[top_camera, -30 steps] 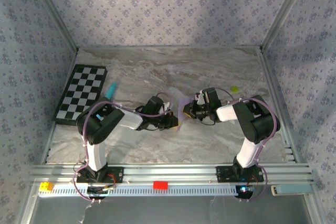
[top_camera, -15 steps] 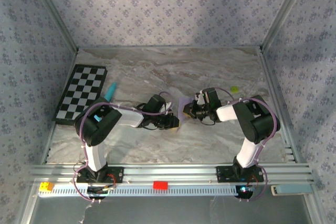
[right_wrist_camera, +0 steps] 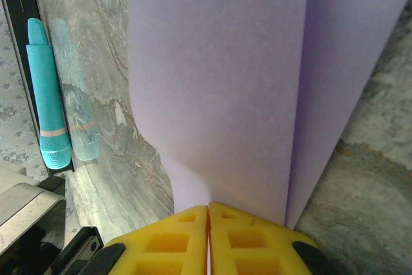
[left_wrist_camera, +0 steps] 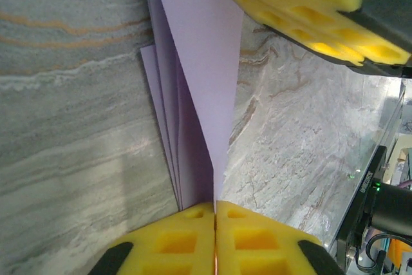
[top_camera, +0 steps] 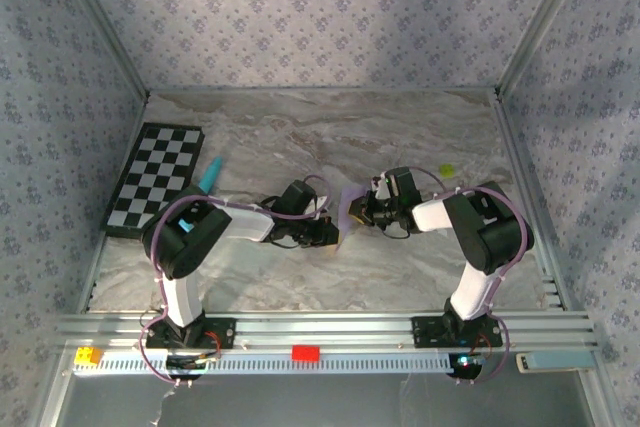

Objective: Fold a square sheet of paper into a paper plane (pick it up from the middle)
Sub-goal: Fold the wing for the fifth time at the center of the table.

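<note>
Folded paper spans directly between the two claws. Left claw and right claw are each clenched on an opposite edge. Grip firmly and move both claws together so the layers do not slip.

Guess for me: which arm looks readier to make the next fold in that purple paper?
Probably left: the left tool is shut on the paper where folded layers meet, while the right tool clamps a broad part, likely steadying.

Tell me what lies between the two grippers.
The square sheet of paper, already creased, spans that gap in the top view. The left gripper and right gripper each pinch it, jaws shut on it in both wrist views.
</note>
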Controlling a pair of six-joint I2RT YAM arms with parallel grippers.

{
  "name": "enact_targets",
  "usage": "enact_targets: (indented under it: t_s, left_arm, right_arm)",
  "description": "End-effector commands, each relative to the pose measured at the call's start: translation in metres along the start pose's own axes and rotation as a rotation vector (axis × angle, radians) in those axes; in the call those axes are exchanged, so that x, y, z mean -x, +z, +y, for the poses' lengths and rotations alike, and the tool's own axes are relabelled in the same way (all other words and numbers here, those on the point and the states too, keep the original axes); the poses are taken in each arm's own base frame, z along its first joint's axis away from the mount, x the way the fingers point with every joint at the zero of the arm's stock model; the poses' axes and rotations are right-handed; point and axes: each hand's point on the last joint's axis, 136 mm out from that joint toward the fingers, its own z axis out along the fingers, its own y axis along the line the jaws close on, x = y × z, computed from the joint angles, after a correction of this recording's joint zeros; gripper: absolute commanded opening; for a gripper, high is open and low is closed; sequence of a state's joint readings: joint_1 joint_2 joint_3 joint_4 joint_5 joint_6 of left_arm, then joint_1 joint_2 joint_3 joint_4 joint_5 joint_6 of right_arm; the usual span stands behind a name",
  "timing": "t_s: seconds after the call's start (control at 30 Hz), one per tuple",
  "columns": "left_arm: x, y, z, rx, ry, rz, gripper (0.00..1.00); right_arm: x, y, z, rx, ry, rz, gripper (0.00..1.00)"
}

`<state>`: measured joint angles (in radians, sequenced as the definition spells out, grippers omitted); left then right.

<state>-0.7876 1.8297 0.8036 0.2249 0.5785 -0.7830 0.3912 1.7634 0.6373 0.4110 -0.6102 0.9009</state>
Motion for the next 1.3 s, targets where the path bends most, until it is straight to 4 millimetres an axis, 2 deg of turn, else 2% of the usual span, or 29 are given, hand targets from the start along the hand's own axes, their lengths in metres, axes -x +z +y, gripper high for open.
enact_targets:
  t_s: [0.0,0.17,0.37,0.47,0.73,0.83,1.03,1.17,1.27]
  left_arm:
    - [-0.042,-0.004,0.040,0.145,-0.089,0.120,0.12]
    - [-0.046,-0.008,0.042,0.158,-0.083,0.130,0.15]
    - [-0.049,-0.007,0.043,0.149,-0.086,0.136,0.03]
    - [-0.049,-0.006,0.041,0.137,-0.088,0.136,0.01]
    - [-0.054,-0.009,0.043,0.137,-0.106,0.135,0.14]
    - [-0.057,-0.011,0.045,0.141,-0.107,0.139,0.13]
    - [-0.058,-0.010,0.044,0.129,-0.110,0.144,0.00]
    - [-0.058,-0.010,0.042,0.115,-0.112,0.142,0.00]
    - [-0.056,-0.014,0.037,0.103,-0.111,0.125,0.07]
  right_arm:
    - [-0.005,-0.001,-0.036,-0.128,0.060,-0.015,0.10]
    - [-0.006,-0.001,-0.037,-0.129,0.060,-0.015,0.10]
    - [-0.006,-0.001,-0.037,-0.129,0.061,-0.015,0.10]
    - [-0.005,-0.001,-0.037,-0.128,0.060,-0.014,0.10]
    - [-0.005,-0.001,-0.037,-0.130,0.060,-0.016,0.10]
    - [-0.005,-0.001,-0.037,-0.131,0.061,-0.015,0.10]
    - [-0.005,-0.001,-0.038,-0.134,0.063,-0.017,0.10]
    - [-0.004,-0.001,-0.039,-0.136,0.064,-0.019,0.10]
    - [-0.004,-0.002,-0.038,-0.136,0.062,-0.021,0.10]
